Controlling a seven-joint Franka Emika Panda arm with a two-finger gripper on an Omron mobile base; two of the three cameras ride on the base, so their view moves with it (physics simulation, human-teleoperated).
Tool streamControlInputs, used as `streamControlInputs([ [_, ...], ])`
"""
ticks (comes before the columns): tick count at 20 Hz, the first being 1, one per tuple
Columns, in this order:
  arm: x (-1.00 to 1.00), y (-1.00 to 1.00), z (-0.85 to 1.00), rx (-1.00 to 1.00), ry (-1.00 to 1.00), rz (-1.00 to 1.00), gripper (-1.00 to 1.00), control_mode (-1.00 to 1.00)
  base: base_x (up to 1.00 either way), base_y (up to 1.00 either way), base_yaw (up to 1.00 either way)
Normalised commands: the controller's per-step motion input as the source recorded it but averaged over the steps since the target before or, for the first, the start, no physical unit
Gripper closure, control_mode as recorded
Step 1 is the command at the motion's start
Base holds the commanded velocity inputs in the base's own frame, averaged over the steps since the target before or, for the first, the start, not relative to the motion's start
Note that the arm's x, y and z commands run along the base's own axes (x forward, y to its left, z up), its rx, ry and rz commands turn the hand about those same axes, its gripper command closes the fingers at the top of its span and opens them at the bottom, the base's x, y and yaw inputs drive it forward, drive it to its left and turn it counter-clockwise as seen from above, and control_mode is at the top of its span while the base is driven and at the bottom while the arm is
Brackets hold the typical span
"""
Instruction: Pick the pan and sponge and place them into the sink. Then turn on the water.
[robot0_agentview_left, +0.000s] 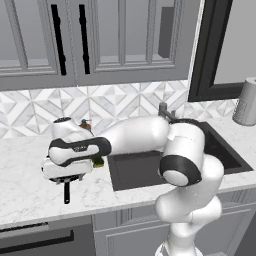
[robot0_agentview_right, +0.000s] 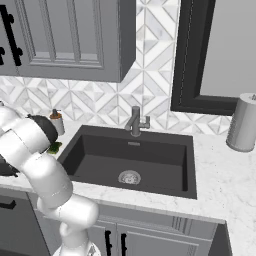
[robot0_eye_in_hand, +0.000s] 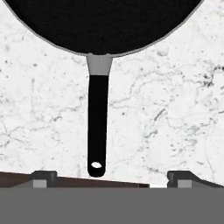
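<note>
Black and matte, the round pan (robot0_eye_in_hand: 103, 24) lies on the veined white marble tabletop (robot0_eye_in_hand: 175, 109), its thin straight handle pointing to 6 o'clock in the hand view. Spread wide, the claw (robot0_eye_in_hand: 111, 178) hovers above the handle's holed end, pinching nothing.

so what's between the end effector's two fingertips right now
In the hand view, the pan's handle lies on bare marble counter between the open end effector's two fingertips, nothing else.

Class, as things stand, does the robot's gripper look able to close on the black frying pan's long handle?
Probably yes: the gripper hangs open above the black frying pan's handle, its jaws spread to either side, with bare white marble counter around it and nothing between.
</note>
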Motion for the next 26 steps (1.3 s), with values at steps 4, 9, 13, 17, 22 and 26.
streamControlInputs([
  [4, 0.21, 0.29, -0.31, -0.14, 0.06, 0.00, -1.00, -1.00, 0.00, 0.00, 0.00],
  [9, 0.22, 0.14, -0.41, -0.10, 0.05, 0.00, -1.00, -1.00, 0.00, 0.00, 0.00],
  [13, 0.28, 0.19, -0.17, -0.04, 0.01, 0.00, -1.00, -1.00, 0.00, 0.00, 0.00],
  [17, 0.21, 0.10, -0.32, -0.05, 0.00, 0.00, -1.00, -1.00, 0.00, 0.00, 0.00],
  [22, 0.00, -0.17, -0.53, -0.01, -0.02, 0.00, -1.00, -1.00, 0.00, 0.00, 0.00],
  [26, 0.00, -0.43, -0.37, 0.00, -0.08, 0.00, -1.00, -1.00, 0.00, 0.00, 0.00],
])
